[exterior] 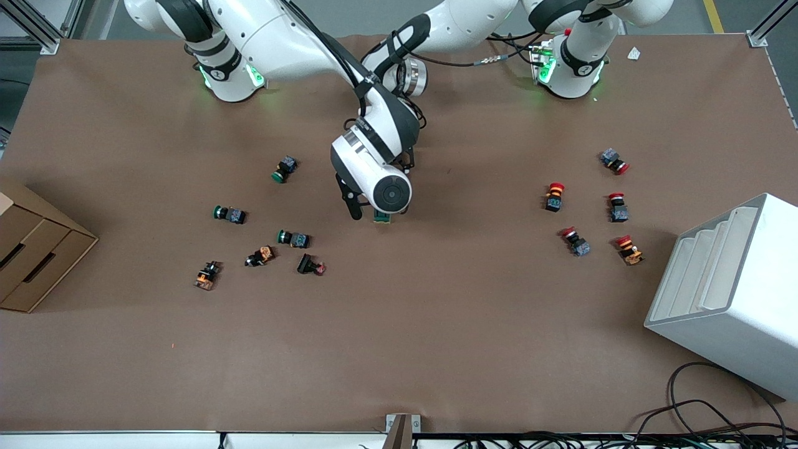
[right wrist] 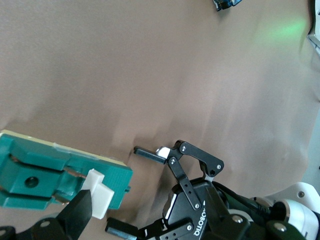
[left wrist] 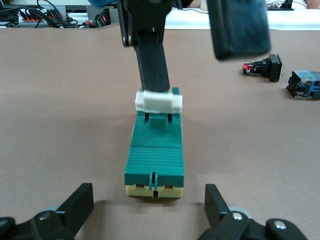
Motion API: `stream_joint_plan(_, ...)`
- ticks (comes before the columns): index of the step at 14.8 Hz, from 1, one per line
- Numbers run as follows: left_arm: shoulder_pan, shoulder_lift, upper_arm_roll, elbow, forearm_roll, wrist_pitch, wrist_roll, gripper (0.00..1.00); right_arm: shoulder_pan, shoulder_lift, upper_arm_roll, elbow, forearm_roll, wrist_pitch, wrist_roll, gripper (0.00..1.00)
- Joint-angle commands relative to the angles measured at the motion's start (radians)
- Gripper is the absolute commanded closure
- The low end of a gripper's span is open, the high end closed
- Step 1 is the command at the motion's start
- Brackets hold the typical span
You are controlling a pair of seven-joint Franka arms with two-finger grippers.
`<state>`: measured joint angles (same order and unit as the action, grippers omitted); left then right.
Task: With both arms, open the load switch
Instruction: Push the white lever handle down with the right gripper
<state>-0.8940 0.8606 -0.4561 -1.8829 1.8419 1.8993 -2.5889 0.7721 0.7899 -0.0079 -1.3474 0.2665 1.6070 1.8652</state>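
The load switch point(left wrist: 154, 157), a dark green block with a cream base and a white sliding piece point(left wrist: 158, 101), lies flat at the middle of the table. In the front view only its end point(exterior: 381, 216) shows under the right arm's hand. My right gripper point(left wrist: 199, 72) is open over it, with one finger point(left wrist: 152, 60) pressed down against the white piece point(right wrist: 97, 197). My left gripper point(left wrist: 147, 196) is low at the switch's other end and open. Its fingers point(left wrist: 80, 205) stand either side, just short of the block, touching nothing.
Several green push buttons point(exterior: 229, 214) lie toward the right arm's end, several red ones point(exterior: 554, 196) toward the left arm's end. A cardboard box point(exterior: 31, 249) and a white rack point(exterior: 729, 287) stand at the table's ends. Cables point(exterior: 704, 405) trail at the near edge.
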Motion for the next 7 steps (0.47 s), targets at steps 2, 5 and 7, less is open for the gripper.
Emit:
stream_joint_plan(2, -0.005, 0.04, 0.001, 0.019, 0.008, 0.021, -0.037, 0.03, 0.018, -0.001, -0.007, -0.027, -0.016, 0.025, -0.001, 0.0)
stream_joint_plan(5, -0.003, 0.04, 0.001, 0.019, 0.008, 0.021, -0.039, 0.03, 0.019, -0.001, -0.007, -0.027, -0.018, 0.027, -0.001, 0.0)
stream_joint_plan(7, -0.003, 0.04, 0.001, 0.019, 0.008, 0.021, -0.039, 0.03, 0.021, 0.002, -0.007, -0.027, -0.018, 0.031, -0.001, 0.0)
